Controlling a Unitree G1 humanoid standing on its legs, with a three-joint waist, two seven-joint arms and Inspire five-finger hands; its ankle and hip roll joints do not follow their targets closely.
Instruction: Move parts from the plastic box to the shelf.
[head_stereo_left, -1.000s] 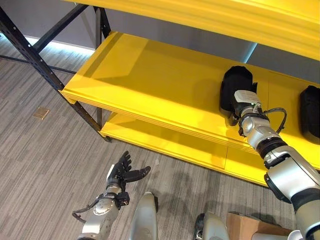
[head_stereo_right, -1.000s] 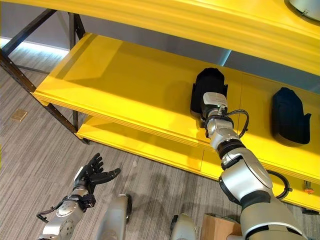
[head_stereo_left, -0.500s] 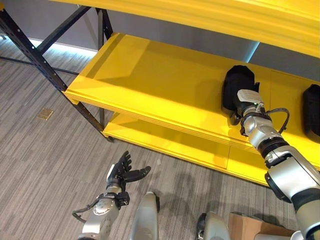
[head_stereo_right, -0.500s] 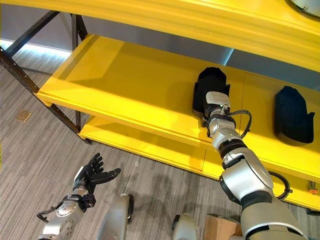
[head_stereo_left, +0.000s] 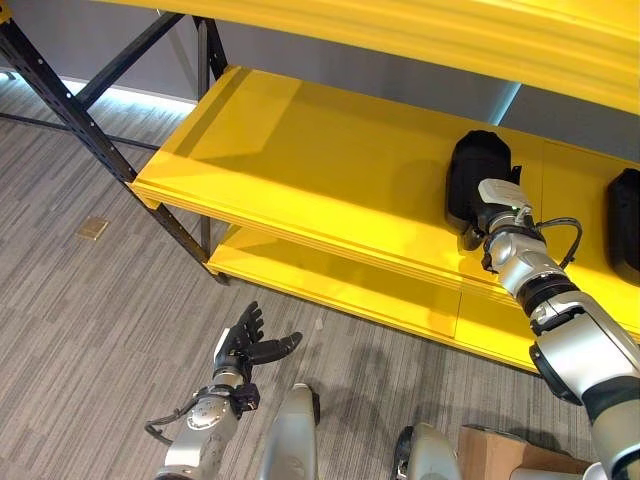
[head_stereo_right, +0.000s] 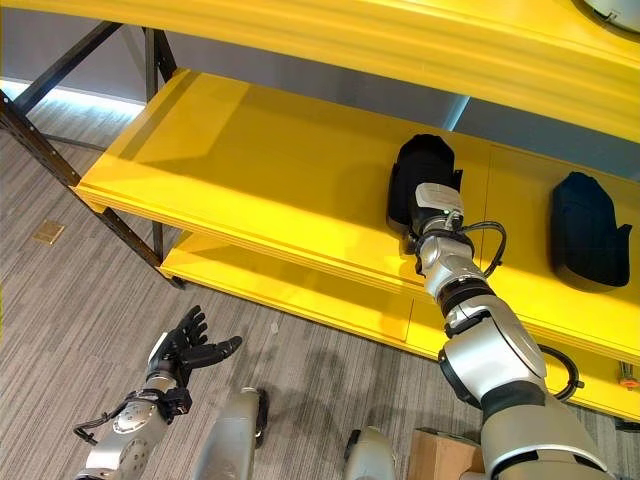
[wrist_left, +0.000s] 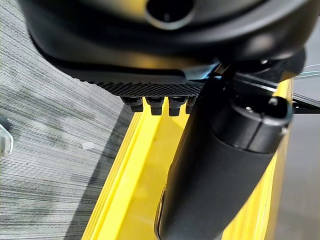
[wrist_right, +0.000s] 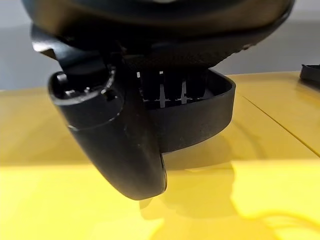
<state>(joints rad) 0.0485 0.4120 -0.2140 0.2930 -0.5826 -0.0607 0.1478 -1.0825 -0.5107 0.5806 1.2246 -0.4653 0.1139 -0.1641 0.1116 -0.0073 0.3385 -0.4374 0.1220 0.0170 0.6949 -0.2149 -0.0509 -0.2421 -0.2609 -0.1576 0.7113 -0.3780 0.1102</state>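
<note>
Part (head_stereo_right: 420, 178) on shelf (head_stereo_right: 260, 170) under right hand (wrist_right: 150, 100).

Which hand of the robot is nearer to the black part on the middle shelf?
Right. The right hand is at the black part on the shelf; the left hand is over the floor.

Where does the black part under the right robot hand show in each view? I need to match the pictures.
Left eye view: black part on the middle shelf, right of centre.
Right eye view: same part, just right of centre.
Right wrist view: part past the fingers, on yellow.
Left wrist view: not there.
Shared landmark: yellow shelf.
</note>
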